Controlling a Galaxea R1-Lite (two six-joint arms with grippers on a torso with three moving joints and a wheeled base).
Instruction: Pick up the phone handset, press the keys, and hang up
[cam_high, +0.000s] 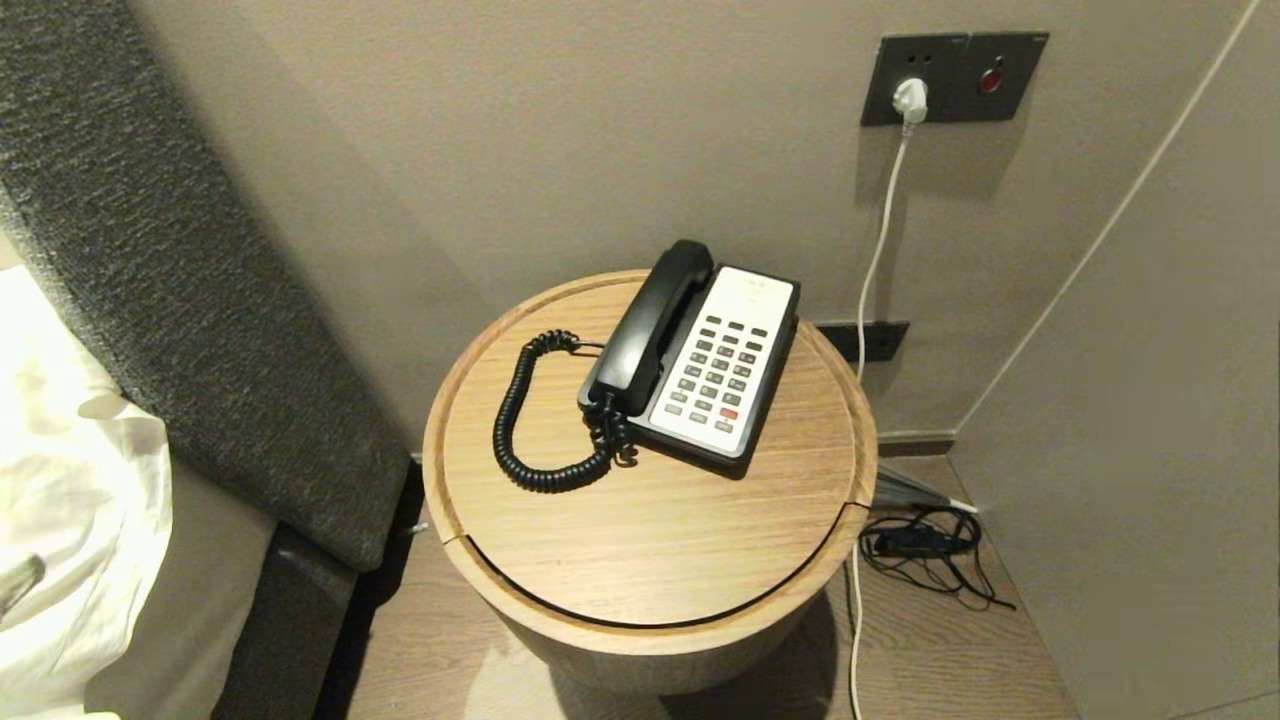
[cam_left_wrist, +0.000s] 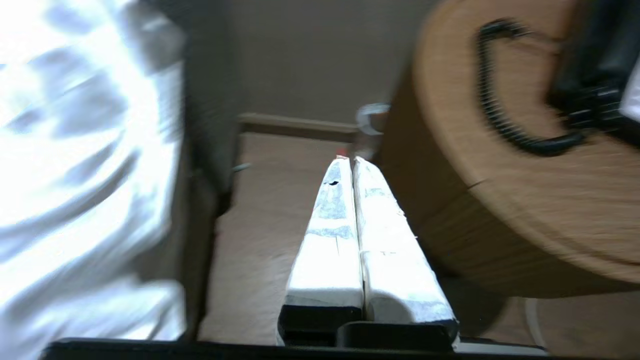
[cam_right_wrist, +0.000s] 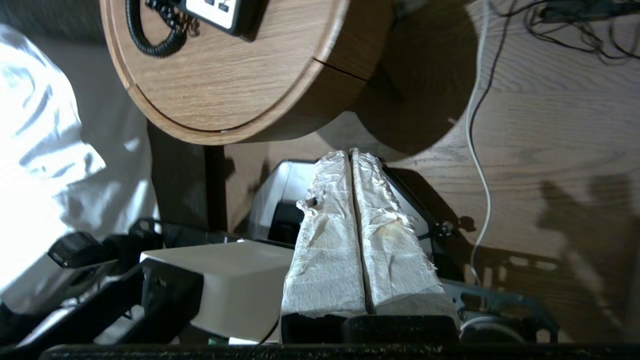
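Note:
A black handset (cam_high: 650, 325) rests in its cradle on the left side of a phone base with a white keypad face (cam_high: 725, 365). A black coiled cord (cam_high: 530, 420) loops from it across the round wooden side table (cam_high: 650, 540). Only the tip of my left gripper shows in the head view, at the left edge. My left gripper (cam_left_wrist: 349, 159) is shut and empty, low beside the table on its bed side, with the cord (cam_left_wrist: 492, 100) and handset end (cam_left_wrist: 595, 55) ahead. My right gripper (cam_right_wrist: 348, 151) is shut and empty, low in front of the table above my base.
A grey padded headboard (cam_high: 170, 280) and white bedding (cam_high: 70, 480) stand left of the table. The wall is close behind it, with a socket panel and white plug (cam_high: 908, 98). A white cable (cam_high: 872, 270) and tangled black cables (cam_high: 925, 545) lie on the floor at right.

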